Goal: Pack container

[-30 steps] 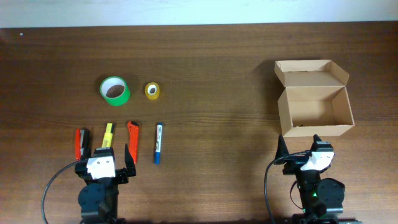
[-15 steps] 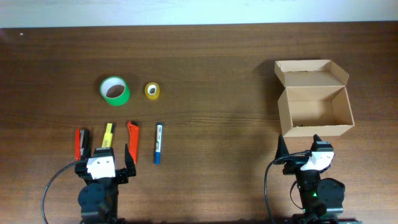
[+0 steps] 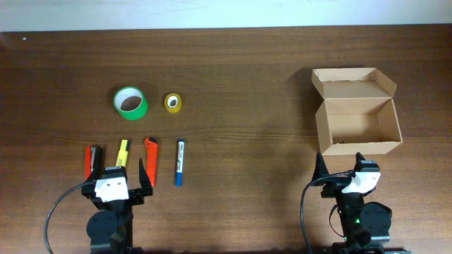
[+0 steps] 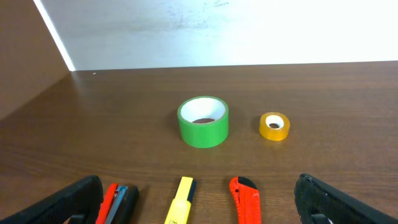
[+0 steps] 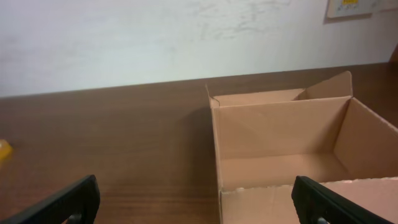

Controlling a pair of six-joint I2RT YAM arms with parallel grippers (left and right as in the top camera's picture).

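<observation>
Overhead view: the left gripper (image 3: 117,176) and the right gripper (image 3: 340,166) both stand spread wide, grasping nothing. The container (image 3: 321,130), its lid flap folded back, sits on the counter (image 3: 247,85) just ahead of the right gripper. Around the left gripper's fingers lie a red tool (image 4: 112,200), a yellow highlighter (image 4: 180,200) and an orange cutter (image 4: 244,199). A blue marker (image 3: 180,162) lies just to its right. Farther ahead stand a green tape roll (image 4: 203,121) and a small yellow tape roll (image 4: 274,126).

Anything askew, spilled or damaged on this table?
Nothing stands out. The cardboard box sits upright, lid open, undamaged; the green tape roll, small yellow roll and blue marker sit apart in tidy order.
</observation>
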